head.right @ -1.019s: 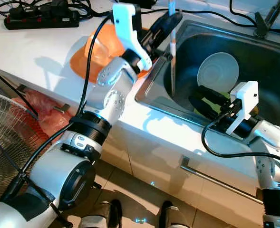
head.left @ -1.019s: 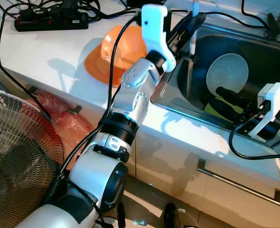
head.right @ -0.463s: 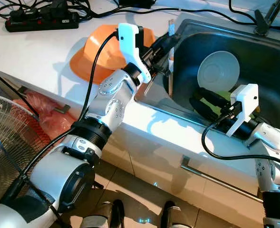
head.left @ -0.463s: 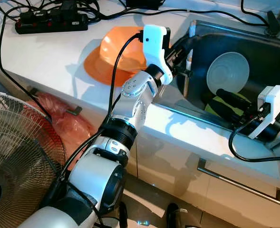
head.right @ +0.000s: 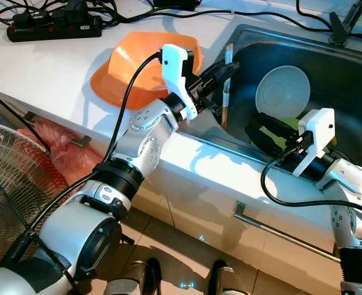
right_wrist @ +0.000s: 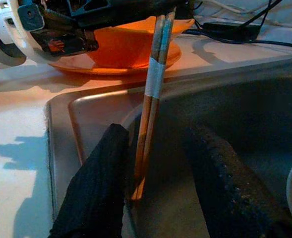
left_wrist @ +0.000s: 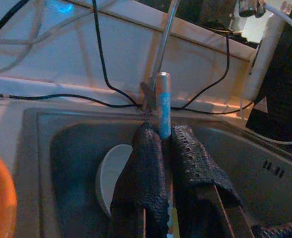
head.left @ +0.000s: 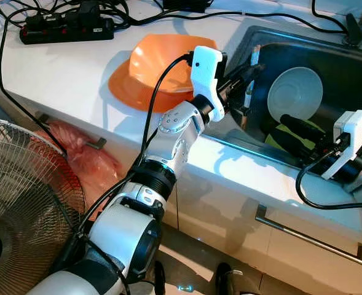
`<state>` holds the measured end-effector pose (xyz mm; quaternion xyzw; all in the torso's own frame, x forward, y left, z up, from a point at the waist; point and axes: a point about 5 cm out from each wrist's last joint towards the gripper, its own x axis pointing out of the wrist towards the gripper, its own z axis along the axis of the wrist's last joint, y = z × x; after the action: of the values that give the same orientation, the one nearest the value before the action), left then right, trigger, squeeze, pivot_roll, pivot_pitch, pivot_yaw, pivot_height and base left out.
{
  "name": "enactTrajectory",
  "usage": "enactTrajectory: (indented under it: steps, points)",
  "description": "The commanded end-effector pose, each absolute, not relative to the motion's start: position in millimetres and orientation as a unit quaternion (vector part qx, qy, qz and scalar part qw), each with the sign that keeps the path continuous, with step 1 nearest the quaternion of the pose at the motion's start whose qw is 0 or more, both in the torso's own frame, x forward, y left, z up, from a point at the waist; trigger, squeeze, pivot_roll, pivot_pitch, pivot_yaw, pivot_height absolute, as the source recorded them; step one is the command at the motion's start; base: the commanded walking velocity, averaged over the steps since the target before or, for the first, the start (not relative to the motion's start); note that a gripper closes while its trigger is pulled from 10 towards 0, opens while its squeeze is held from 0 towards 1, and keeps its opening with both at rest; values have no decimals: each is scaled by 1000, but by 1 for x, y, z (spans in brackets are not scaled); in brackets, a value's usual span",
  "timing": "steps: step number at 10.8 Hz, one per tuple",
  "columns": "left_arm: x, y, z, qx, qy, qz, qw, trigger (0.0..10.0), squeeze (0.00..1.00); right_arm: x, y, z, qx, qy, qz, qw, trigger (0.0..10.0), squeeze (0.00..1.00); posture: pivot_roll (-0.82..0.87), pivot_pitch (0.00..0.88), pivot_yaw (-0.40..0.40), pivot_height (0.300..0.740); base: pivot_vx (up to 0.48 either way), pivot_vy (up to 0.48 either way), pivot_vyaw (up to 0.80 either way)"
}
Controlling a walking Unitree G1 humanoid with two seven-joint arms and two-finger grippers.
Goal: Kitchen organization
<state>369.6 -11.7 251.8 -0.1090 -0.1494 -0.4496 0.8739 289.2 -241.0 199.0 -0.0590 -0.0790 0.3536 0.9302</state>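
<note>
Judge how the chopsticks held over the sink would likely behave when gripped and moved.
The chopsticks look thin, straight and stiff, so probably light. Banded together, they likely move as one. Pinched near the top by the left end effector, they may swing or slip.

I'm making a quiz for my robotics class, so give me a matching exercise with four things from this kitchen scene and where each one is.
Things:
1. chopsticks
2. orange bowl
3. white plate
4. power strip

Places:
A. on the counter by the sink's edge
B. at the back of the counter, among cables
C. held in the left gripper
D. leaning inside the sink

Pairs: 1-C, 2-A, 3-D, 4-B
</note>
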Motion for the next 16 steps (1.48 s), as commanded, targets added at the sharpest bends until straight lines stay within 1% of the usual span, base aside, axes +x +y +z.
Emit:
enactTrajectory:
  steps: [1,2,3,9,10,12,13,14,15,16]
  points:
    - [353,-38,237,-136,-129,-481,857,10000,0,287,-246,199,-70,-76,350,931,10000,0,-36,215,70,740,0,0,0]
    - [353,-39,236,-135,-130,-480,857,10000,35,288,-246,199,-71,-75,349,932,10000,0,-35,215,71,740,0,0,0]
    - [353,-39,236,-134,-129,-480,857,10000,1000,288,-246,198,-73,-73,348,932,10000,0,-33,215,71,740,0,0,0]
    - [352,-38,239,-129,-135,-492,851,10000,1000,291,-241,196,-70,-75,352,931,10000,0,-20,209,75,740,0,0,0]
    - [351,-37,243,-128,-143,-494,848,10000,0,292,-241,196,-70,-75,352,930,10000,0,-15,208,76,740,0,0,0]
    - [350,-29,272,-123,-189,-485,845,10000,0,293,-239,196,-68,-77,353,930,10000,0,-9,205,76,740,0,0,0]
    - [349,-14,309,-114,-244,-462,845,10000,0,294,-239,195,-67,-77,354,930,10000,0,6,204,75,740,0,0,0]
    - [355,17,341,-107,-283,-397,866,10000,0,295,-238,194,-64,-77,355,930,10000,0,22,201,78,740,0,0,0]
    - [362,37,350,-99,-290,-356,883,10000,0,296,-238,193,-62,-78,355,929,10000,0,30,199,77,740,0,0,0]
    - [373,82,354,-60,-285,-272,917,10000,0,297,-235,192,-60,-77,359,928,10000,0,41,198,76,740,0,0,0]
